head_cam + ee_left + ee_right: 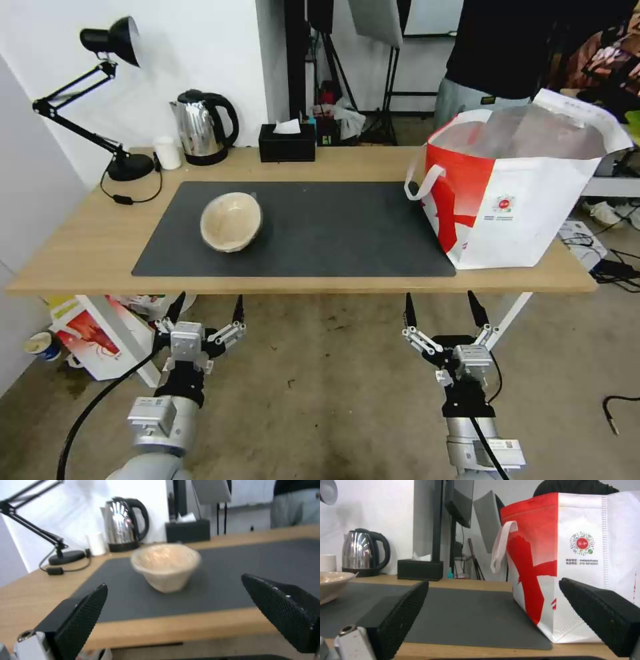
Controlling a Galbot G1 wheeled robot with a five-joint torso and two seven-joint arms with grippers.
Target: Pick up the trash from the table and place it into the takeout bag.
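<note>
1. The trash still lying on the table is one tan bowl. It is resting on the left part of the grey mat, leaning a little to one side, with its opening facing up and toward the robot.
2. The bowl is looking empty inside; I am seeing no food or liquid in it.
3. No other trash is lying on the table, so I am judging that this bowl is the last piece waiting to be picked up. Whether other pieces are already in the bag, I cannot tell.
4. The bag is standing upright at the right end of the table, partly on the mat, well apart from the bowl. Its mouth is standing open and the silver lining is showing, but what is lying at the bottom is hidden from the head camera.
5. The left gripper is hanging just off the front edge of the table, in front of the bowl. Its fingers are spread wide and are holding nothing.
6. The right gripper is also hanging in front of the table edge, facing the bag. Its fingers are spread wide too, and they are holding nothing.
7. The kettle, the lamp and the tissue box are standing along the back edge and are not part of the job.
</note>
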